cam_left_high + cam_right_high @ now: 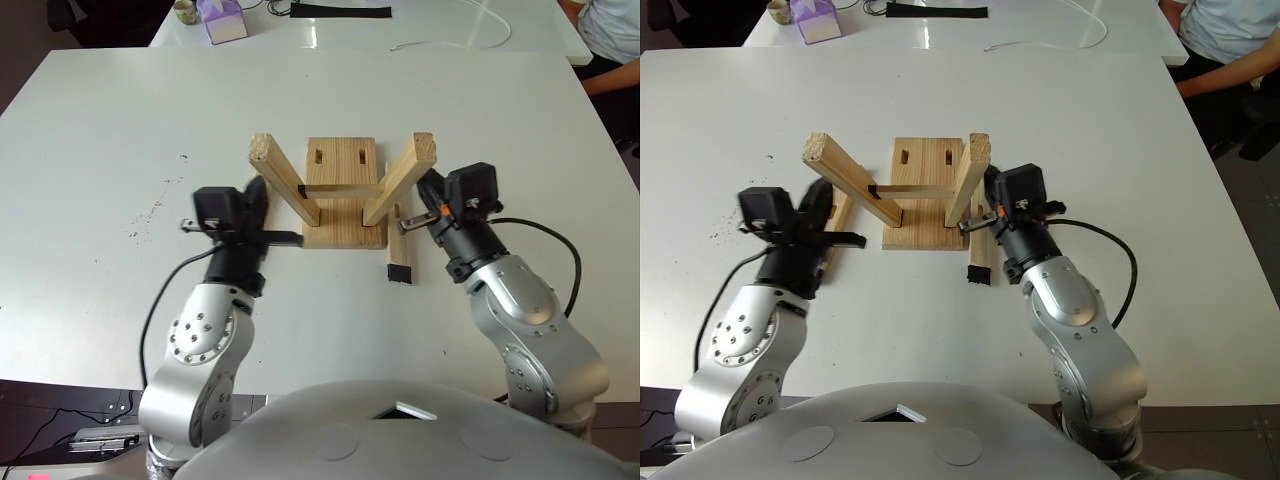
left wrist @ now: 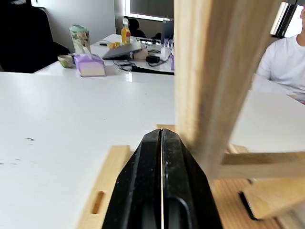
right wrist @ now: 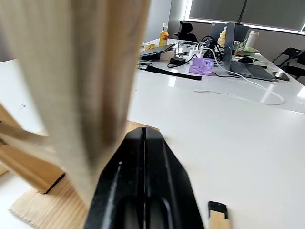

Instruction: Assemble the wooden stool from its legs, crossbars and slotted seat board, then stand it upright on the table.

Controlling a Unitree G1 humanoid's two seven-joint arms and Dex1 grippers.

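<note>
The slotted seat board lies flat on the white table. Two wooden legs rise from it, splayed outward: the left leg and the right leg, with a thin crossbar joining them. My left gripper is shut and empty, its tip close against the left leg. My right gripper is shut too, holding nothing, right beside the right leg. A loose slotted wooden piece lies under the left gripper. Another loose piece with a black end lies right of the board.
A second table stands behind, carrying a purple tissue box, a cup, a black strip and a white cable. Bare tabletop spreads to the left, right and front of the stool parts.
</note>
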